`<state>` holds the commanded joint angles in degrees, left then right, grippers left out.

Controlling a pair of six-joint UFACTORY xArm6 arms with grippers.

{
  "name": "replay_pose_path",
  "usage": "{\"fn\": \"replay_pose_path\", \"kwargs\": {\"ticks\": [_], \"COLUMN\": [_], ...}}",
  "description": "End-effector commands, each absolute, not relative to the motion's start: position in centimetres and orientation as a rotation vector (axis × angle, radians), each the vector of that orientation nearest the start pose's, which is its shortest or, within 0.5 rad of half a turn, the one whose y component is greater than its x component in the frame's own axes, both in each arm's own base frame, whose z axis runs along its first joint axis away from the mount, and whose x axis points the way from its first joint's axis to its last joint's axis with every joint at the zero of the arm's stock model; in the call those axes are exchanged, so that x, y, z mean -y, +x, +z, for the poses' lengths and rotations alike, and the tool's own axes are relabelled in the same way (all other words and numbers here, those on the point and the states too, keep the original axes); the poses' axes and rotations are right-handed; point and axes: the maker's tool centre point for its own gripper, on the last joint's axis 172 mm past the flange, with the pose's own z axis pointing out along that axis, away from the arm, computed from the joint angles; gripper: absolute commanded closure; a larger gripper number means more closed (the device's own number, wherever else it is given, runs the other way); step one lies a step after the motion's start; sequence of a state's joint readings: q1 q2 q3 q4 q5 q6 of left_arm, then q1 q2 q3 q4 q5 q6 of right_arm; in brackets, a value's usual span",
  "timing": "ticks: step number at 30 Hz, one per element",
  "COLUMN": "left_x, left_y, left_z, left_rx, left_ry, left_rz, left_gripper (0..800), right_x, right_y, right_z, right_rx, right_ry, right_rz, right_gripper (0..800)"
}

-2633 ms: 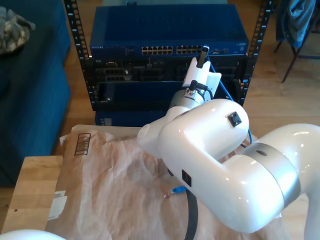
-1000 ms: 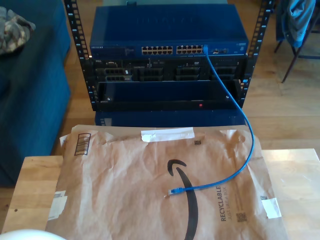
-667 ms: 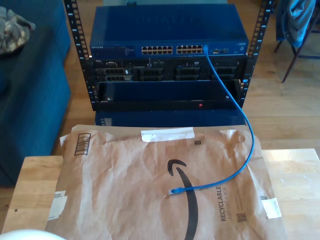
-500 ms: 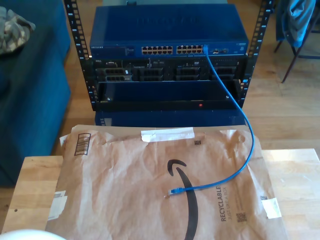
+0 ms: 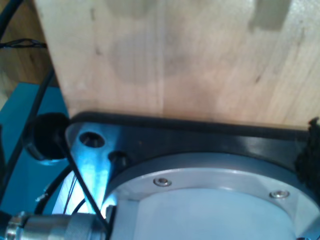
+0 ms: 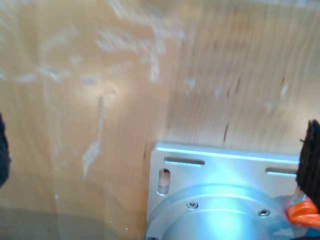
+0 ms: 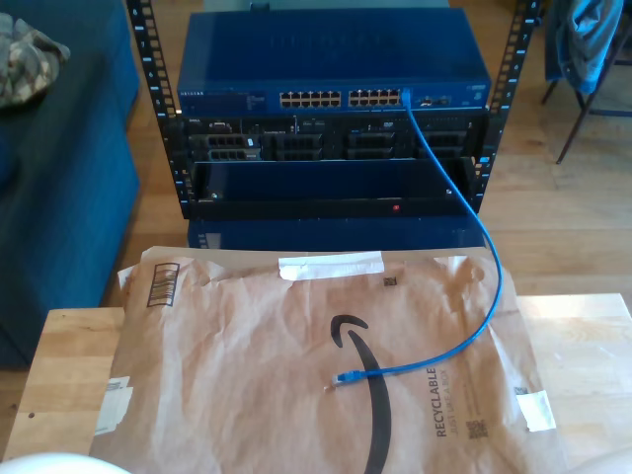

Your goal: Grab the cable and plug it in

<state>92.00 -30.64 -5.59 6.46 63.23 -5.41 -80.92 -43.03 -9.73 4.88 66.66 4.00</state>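
The blue cable has one end plugged into the rightmost port of the blue switch, at the top of the rack in the exterior view. It hangs down the rack's front and curves onto the brown paper envelope. Its free plug lies on the envelope. My second gripper shows two dark fingertips far apart with nothing between them, over bare wood and a metal arm base. The first wrist view has one dark fuzzy edge over a black base plate; I cannot tell how the first gripper's jaws stand.
The envelope covers most of the wooden table. A blue sofa stands at the exterior view's left and a chair at its top right. White arm parts sit at the bottom edge.
The white arm that reached to the switch's port 2.6 s ago has pulled back out of the exterior view. The cable stays plugged in. Nothing on the table or in the rack has moved in the last second.
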Motion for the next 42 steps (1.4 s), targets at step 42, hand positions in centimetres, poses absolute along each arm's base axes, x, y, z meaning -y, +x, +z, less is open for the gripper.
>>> {"fn": "replay_pose_path", "kwargs": {"ticks": [42], "left_x": [-11.2], "left_y": [-2.7], "left_z": [3.5], "left_rx": [-2.051], "left_ry": [1.943], "left_rz": [-0.579], "left_gripper": [0], "right_x": [16.5], "right_y": [2.6], "right_z": [2.7], "right_rx": [-2.152], "right_ry": [-2.087], "right_rz": [0.128], "right_gripper": [1]}}
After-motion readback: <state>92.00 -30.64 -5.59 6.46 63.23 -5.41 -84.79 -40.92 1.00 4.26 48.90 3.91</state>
